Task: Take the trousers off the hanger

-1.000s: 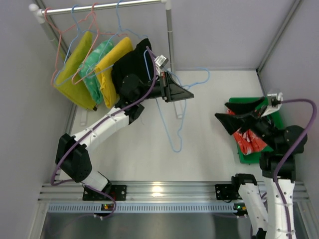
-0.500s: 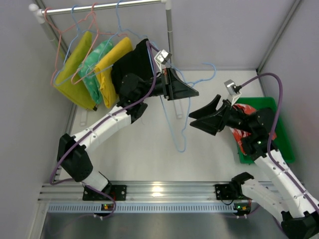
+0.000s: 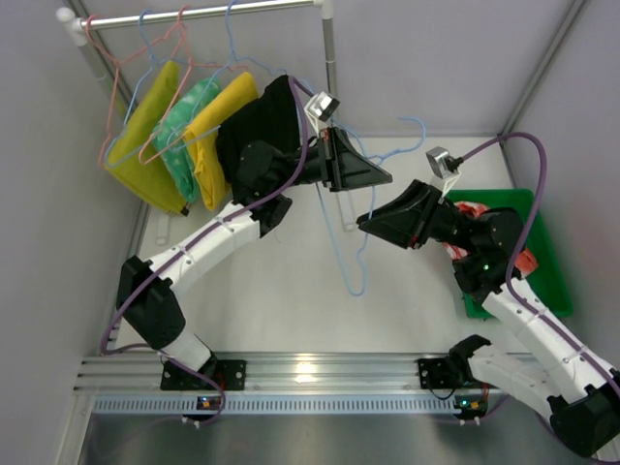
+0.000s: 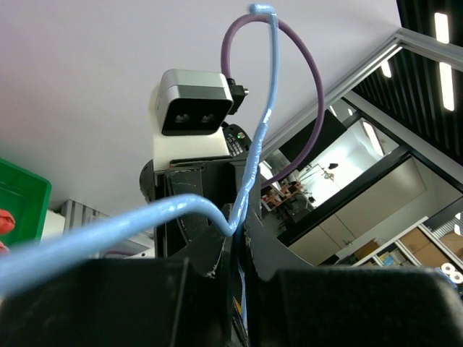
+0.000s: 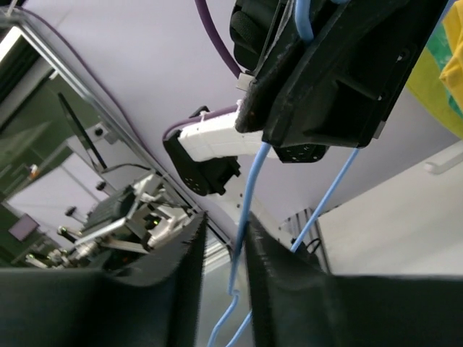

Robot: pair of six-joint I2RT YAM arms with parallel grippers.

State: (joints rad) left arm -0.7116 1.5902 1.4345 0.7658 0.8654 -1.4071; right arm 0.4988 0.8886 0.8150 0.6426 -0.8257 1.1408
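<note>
Change: the right gripper (image 5: pixel 224 228) has swung off the green bin (image 3: pixel 552 276) to the blue hanger (image 4: pixel 87 238), its jaws narrowing on the way.
Right gripper: jaws a little apart, straddling the wire; no pinch yet.
Left gripper (image 4: pixel 235 253): just beyond it, clamped on the same wire.
Black trousers (image 3: pixel 266 116): behind the left gripper's wrist; we cannot tell which hanger bears them.
Red-orange trousers (image 3: pixel 473 209): behind the right gripper, in the bin.
Risk: we judge the thin wire may slip sideways as the jaws meet, or twist if both grips pull apart.
</note>
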